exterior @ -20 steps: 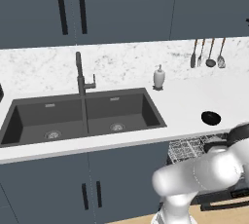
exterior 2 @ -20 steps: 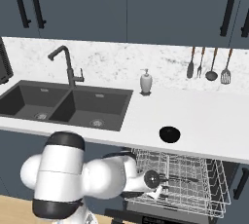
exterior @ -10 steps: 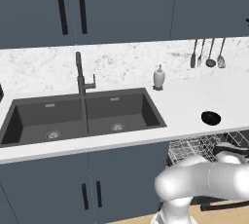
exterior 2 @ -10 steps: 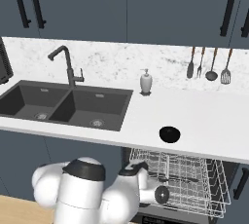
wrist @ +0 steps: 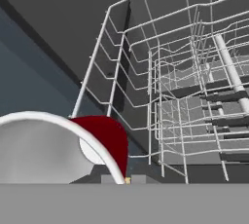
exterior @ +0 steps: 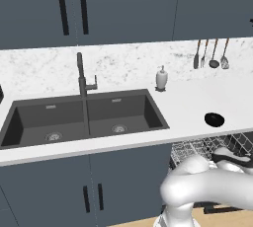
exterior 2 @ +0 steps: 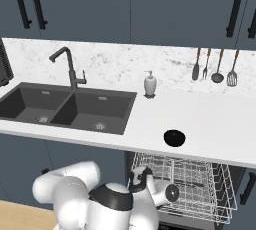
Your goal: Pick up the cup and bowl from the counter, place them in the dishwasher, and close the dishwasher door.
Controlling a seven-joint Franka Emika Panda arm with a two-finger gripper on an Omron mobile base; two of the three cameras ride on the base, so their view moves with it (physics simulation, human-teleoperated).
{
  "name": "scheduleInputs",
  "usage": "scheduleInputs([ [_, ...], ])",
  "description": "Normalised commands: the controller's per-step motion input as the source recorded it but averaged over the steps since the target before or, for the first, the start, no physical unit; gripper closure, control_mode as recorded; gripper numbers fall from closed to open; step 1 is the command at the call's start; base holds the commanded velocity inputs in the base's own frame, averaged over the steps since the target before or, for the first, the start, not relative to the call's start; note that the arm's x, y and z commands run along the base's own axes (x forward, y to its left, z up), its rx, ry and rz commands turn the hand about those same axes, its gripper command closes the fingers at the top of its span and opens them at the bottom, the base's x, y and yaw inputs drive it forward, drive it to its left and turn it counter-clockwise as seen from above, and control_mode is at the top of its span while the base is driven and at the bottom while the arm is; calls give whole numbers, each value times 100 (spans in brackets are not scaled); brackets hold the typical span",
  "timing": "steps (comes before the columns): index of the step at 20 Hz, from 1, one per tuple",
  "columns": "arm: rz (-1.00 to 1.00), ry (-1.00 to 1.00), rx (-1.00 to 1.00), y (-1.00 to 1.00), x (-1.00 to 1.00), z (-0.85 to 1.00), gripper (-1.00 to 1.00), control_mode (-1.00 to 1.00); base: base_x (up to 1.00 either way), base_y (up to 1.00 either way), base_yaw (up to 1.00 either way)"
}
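The arm (exterior: 207, 186) has sunk lower and folded forward since half a second ago, its hand now down at the front of the pulled-out dishwasher rack (exterior 2: 192, 181); nothing on the surface has shifted.

In the hand view the cup (wrist: 109, 138), red outside with a white rim, sits very close to the lens at the lower left, just beside the near corner of the wire rack (wrist: 185, 72). The fingers are hidden behind it, so I cannot tell whether they clamp it or how wide they stand. The rack's upright tines crowd the space to the cup's right.

The black bowl (exterior: 214, 119) rests on the white surface (exterior: 188, 102) near its front edge, directly above the rack. A soap dispenser (exterior: 161, 78) stands by the backsplash, well apart from the bowl, next to the dark double sink (exterior: 84, 117) and its tap (exterior: 81, 75). Utensils (exterior: 212, 53) hang on the wall behind.
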Motion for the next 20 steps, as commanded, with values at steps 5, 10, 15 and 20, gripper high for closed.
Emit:
scheduleInputs([
  [5, 0, 0, 0, -30, 36, -37, 100, -100, 0, 0, 0],
  [10, 0, 4, 0, -15, 40, -40, 100, -100, 0, 0, 0],
  [15, 0, 15, 0, -11, 41, -41, 100, -100, 0, 0, 0],
  [20, 0, 12, 0, -20, 41, -10, 100, -100, 0, 0, 0],
])
